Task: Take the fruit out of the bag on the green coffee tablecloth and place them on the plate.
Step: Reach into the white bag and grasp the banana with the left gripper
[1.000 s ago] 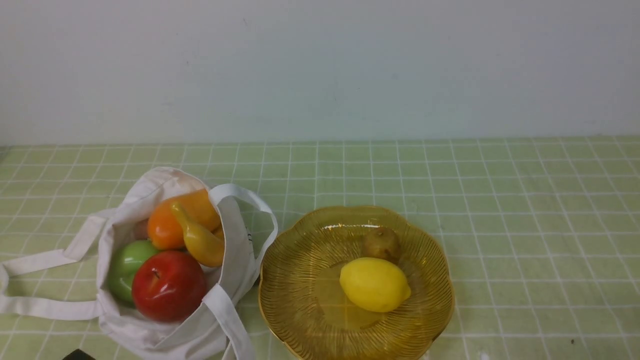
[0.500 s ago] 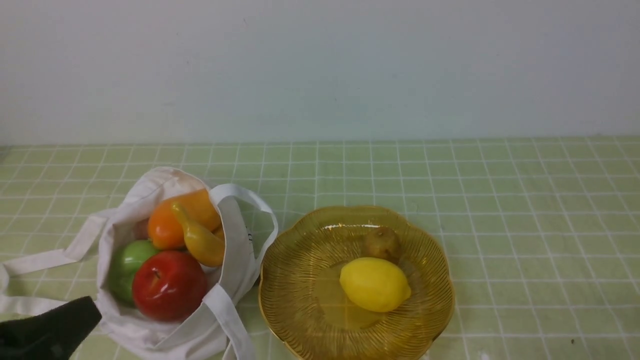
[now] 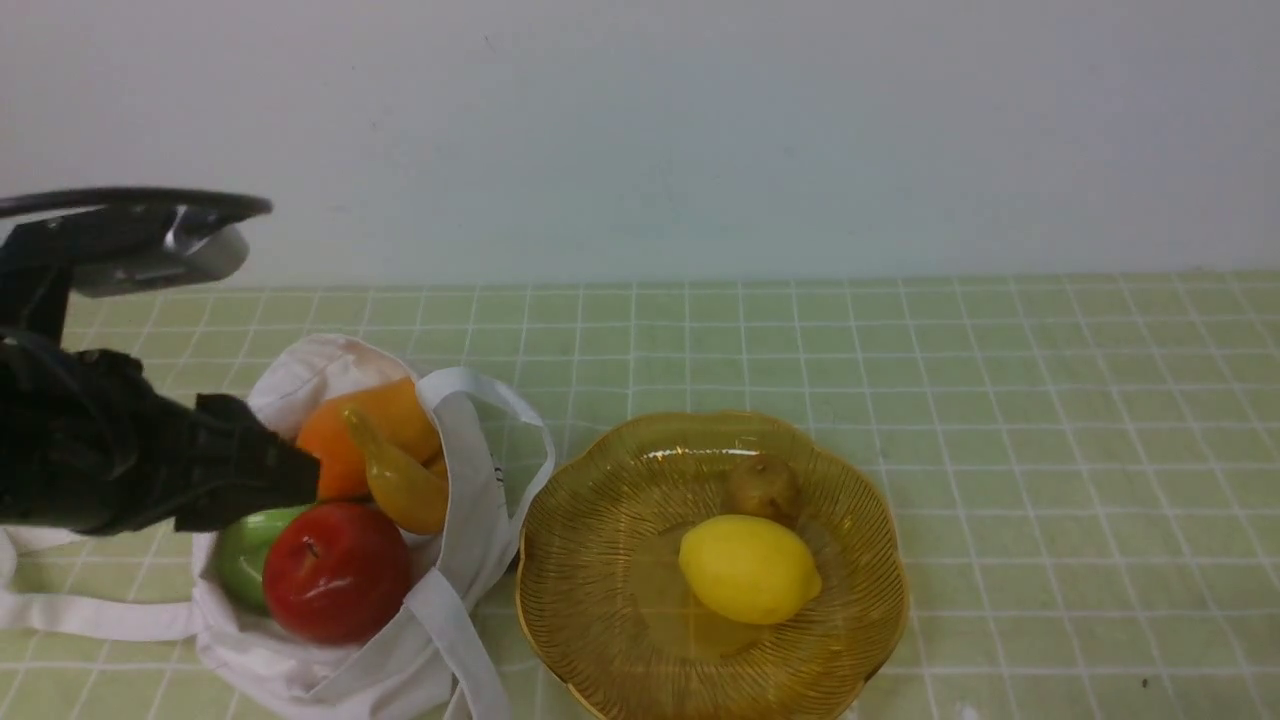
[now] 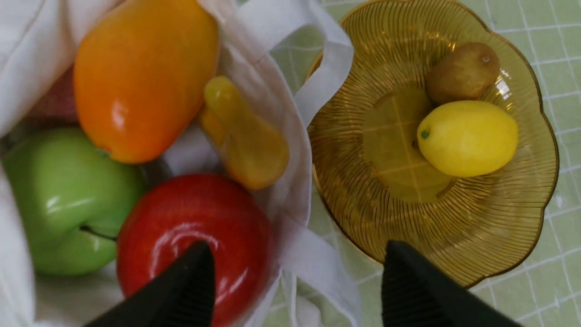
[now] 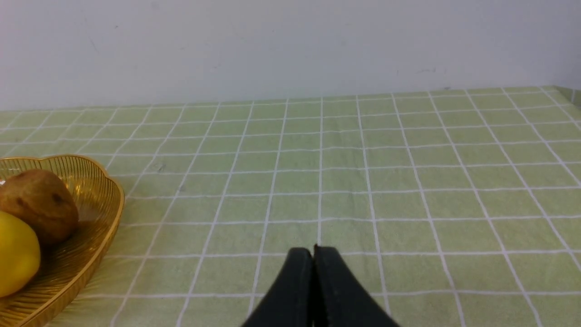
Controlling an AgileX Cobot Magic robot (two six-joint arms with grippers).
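Observation:
The white bag (image 3: 330, 650) lies open on the green tablecloth (image 3: 1050, 420), left of the amber plate (image 3: 860, 560). Inside it are an orange mango (image 3: 350, 440), a yellow crookneck squash, a green apple (image 3: 245, 555) and a red apple (image 3: 335, 570). A bit of pink peach (image 4: 54, 100) shows behind the mango. My left gripper (image 4: 297, 252) hangs open above the bag's mouth, one finger over the red apple (image 4: 195, 218), the other over the plate's rim (image 4: 522, 227), holding nothing. My right gripper (image 5: 313, 252) is shut and empty, low over bare cloth to the right of the plate (image 5: 109, 200).
A yellow lemon (image 3: 750, 568) and a small brown kiwi-like fruit (image 3: 762, 485) lie on the plate. The bag's long straps (image 3: 90, 615) trail left across the cloth. A pale wall stands behind the table.
My left arm has come up from the lower left corner and moved over the bag, and its jaws have opened. The fruit, bag and plate have not moved.

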